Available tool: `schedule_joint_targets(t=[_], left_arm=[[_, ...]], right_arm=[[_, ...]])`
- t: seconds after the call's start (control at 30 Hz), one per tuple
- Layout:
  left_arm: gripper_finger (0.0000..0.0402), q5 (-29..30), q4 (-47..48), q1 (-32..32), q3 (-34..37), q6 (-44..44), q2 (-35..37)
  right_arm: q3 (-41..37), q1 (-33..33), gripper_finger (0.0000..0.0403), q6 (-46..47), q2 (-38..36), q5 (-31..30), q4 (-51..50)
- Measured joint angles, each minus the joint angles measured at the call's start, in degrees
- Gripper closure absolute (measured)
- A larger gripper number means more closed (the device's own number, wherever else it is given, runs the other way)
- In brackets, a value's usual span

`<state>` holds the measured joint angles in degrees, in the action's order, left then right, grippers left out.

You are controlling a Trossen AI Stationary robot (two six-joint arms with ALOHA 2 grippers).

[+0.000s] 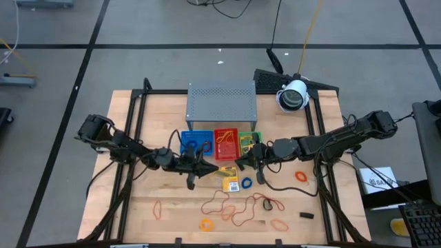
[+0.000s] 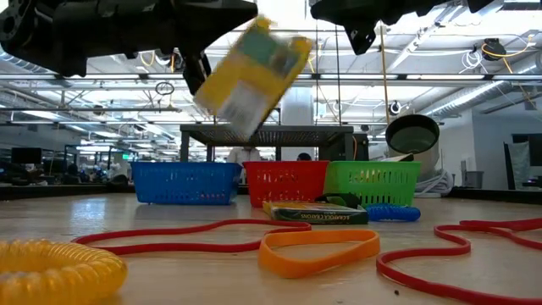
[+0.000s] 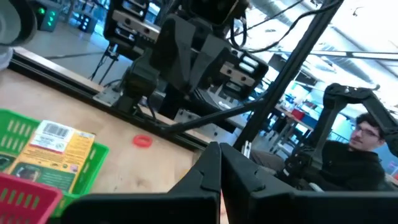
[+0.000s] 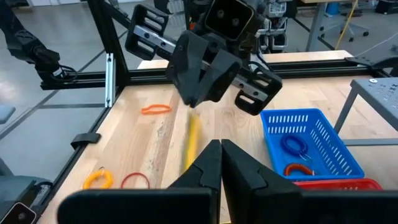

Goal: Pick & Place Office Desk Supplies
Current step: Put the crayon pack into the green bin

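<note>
High view: light wooden table (image 1: 145,207) with black frame rails, grey tiled floor around it; the low view looks into a hall with ceiling lights. Grey perforated metal shelf (image 1: 222,101) at the far edge, with blue tray (image 1: 186,138), red tray (image 1: 226,131) and green tray (image 1: 258,138) in a row before it. Left gripper (image 1: 207,167) in front of the blue tray, fingers (image 3: 208,171) pressed together with nothing seen between them. Right gripper (image 1: 247,160) at the green tray's front, fingers likewise closed and empty. Yellow-and-green packet (image 2: 250,76), flat cardboard, tilted and blurred in mid-air just under the left gripper; contact cannot be told. Second packet (image 1: 231,184) flat on the wood below; third packet (image 3: 53,152) inside the green tray. Red rubber bands (image 1: 227,203), thin loops, orange band (image 2: 318,250), yellow coil ring (image 2: 51,271) and black piece (image 1: 306,215) lie scattered near the front.
</note>
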<state>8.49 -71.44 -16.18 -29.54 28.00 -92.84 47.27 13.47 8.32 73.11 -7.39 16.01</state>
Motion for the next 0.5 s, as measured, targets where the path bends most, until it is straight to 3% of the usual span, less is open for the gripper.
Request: schedule_joint_targets(t=[0.2, 0.5], left_arm=[[0.0401, -1.3, -1.7, 1.4, 0.0, -1.0, 0.0], [0.0401, -5.1, -2.4, 2.6, 0.0, -0.6, 0.0]], right_arm=[[0.0, 0.0, 0.0389, 0.0, 0.0, 0.0, -0.8], [0.0, 0.0, 0.0306, 1.4, 0.0, 0.0, -2.1]])
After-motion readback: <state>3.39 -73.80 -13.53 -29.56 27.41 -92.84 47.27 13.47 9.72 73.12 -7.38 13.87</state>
